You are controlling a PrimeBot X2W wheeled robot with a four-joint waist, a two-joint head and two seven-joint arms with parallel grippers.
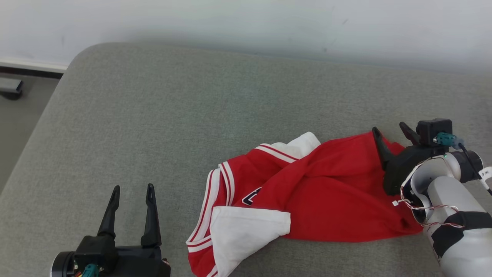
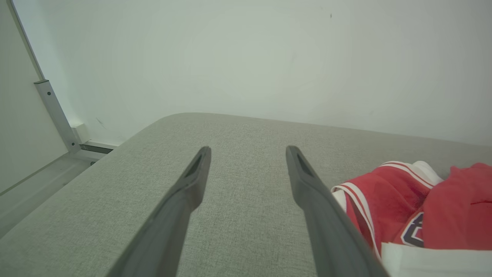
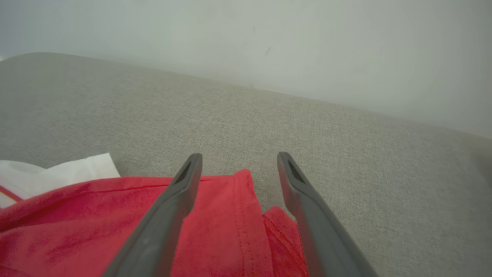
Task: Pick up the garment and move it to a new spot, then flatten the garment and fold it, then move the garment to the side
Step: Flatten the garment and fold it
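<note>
The garment (image 1: 326,192), a red jersey with white panels and red-and-white striped trim, lies crumpled in the lower right of the head view on a grey upholstered cushion (image 1: 173,115). It is bunched rather than flat: a broad red fold is thrown over the middle, a white panel is turned up at its lower left, and part of a dark printed mark peeps out from under the fold. The right gripper (image 1: 389,127) stands at the garment's upper right corner with its jaws spread wide and gripping nothing. In the right wrist view its two dark fingers (image 3: 180,192) straddle a stitched red hem, though I cannot tell whether they touch the cloth. The right arm's pale forearm (image 1: 457,231), with its red and white wires, covers the garment's lower right edge. The left gripper (image 1: 133,187) sits in the lower left of the head view over bare cushion, jaws wide apart and empty, with the striped trim just off to its right. Behind the cushion rises a plain pale wall (image 1: 246,23). At the far left, off the cushion's rounded edge, are a strip of floor (image 1: 19,123) and a small dark object (image 1: 9,87) that I cannot make out.
</note>
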